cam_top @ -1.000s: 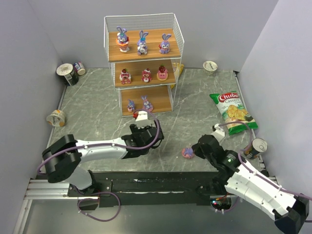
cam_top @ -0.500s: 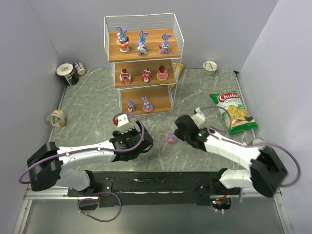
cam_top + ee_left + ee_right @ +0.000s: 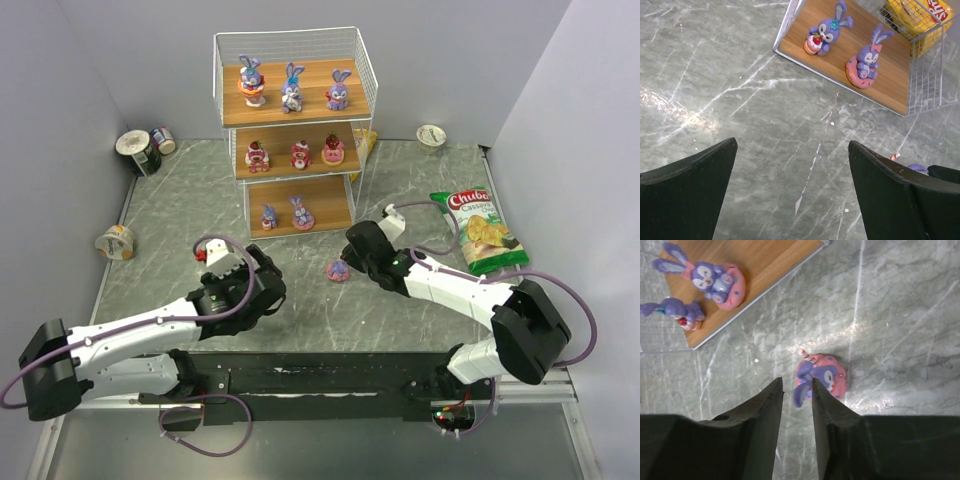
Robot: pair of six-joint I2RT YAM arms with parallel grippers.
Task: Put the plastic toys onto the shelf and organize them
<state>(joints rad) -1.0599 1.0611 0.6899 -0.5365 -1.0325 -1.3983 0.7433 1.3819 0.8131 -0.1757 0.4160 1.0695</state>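
— The right arm has swung in from the right, and the pink toy (image 3: 822, 377) has come with it, so it now lies on the table (image 3: 180, 220) near the foot of the shelf (image 3: 330, 208). The left arm has drawn back from the shelf.

— Is that toy held?

— No, I think not. The right gripper (image 3: 796, 385) has its fingers a little apart, and the toy lies on its side just past the tips, one ear reaching toward the gap. The left gripper (image 3: 792, 145) stands wide apart with nothing in it.

— So how much is done?

— Most of it, I reckon. There are three figures on the top board, three on the middle one and two bunnies (image 3: 827, 32) on the bottom one. This toy looks like the last, and there is room beside those two.

— Any writing?

— The chip bag (image 3: 478, 232) has a red name starting "Chu" with "Cassava" under it, as far as I can read. A yellow bag (image 3: 920, 15) behind the shelf shows red letters, cut off. The cans are too small to read.
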